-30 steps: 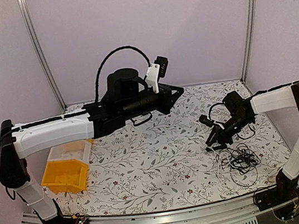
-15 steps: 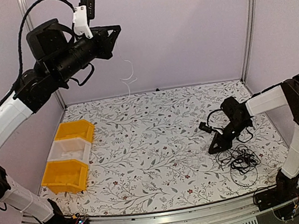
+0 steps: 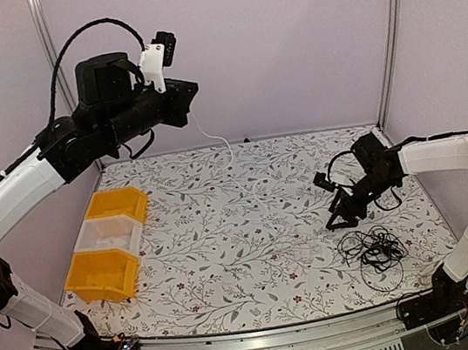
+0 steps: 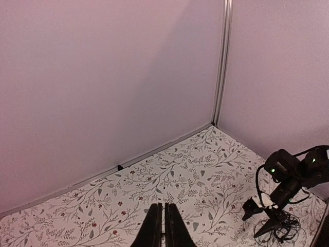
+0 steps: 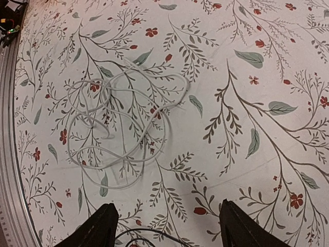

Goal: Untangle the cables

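2 arms. Top view: left gripper (image 3: pixel 193 90), raised, pinches a dangling thin white cable (image 3: pixel 214 138), likely to separate it; loose tangle of thin black cables (image 3: pixel 371 251) lies beside right gripper (image 3: pixel 343 214). Left wrist: jaws pressed together. Right wrist: jaws spread over looped white wire (image 5: pixel 119 126), poised.

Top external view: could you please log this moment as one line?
left claw: shut, aloft, white cable dangling | right claw: open, near black cables

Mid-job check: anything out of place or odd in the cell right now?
Yes: a thin white cable dangles in mid-air, apparently from the shut left gripper, high above the table and far from the black cables tangled beside the open right gripper. Nothing looks spilled or damaged.
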Tool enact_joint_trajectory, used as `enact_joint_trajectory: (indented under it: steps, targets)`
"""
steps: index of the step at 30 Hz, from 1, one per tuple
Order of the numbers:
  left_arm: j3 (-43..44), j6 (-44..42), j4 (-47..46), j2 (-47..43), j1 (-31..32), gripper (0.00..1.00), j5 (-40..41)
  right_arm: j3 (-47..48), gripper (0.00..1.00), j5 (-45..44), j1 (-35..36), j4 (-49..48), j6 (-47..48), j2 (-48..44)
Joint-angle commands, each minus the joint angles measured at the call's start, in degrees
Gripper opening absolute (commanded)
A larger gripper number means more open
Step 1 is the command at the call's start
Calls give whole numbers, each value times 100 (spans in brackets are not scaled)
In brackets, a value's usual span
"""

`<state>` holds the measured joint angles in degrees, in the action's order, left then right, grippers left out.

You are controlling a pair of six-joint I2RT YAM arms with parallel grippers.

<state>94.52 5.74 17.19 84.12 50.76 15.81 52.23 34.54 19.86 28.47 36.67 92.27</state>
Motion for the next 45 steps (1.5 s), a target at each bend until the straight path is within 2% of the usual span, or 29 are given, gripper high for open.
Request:
enact_joint_trajectory:
  steps: [1, 9, 14, 18, 37, 45]
  targets:
    - [-345, 316, 436, -302, -57, 0, 408, 59, 74, -311, -14, 126, 97, -496]
    - [-963, 592, 1003, -780, -356, 0, 888, -309, 75, -364, -180, -323, -110, -793]
    - [-1106, 800, 1103, -897, -1043, 0, 648, -406, 76, -786, -183, -493, -109, -465]
    - [-961, 770, 1156, -839, -1603, 0, 607, -415, 77, -775, -177, -484, -107, -285]
    - [-381, 338, 1208, -472, -3738, 0, 182, -573, 80, -1162, -177, -593, -24, -203]
    - [-785, 389, 967, -295, -4410, 0, -49, -590, 81, -1239, -178, -584, -2, -115]
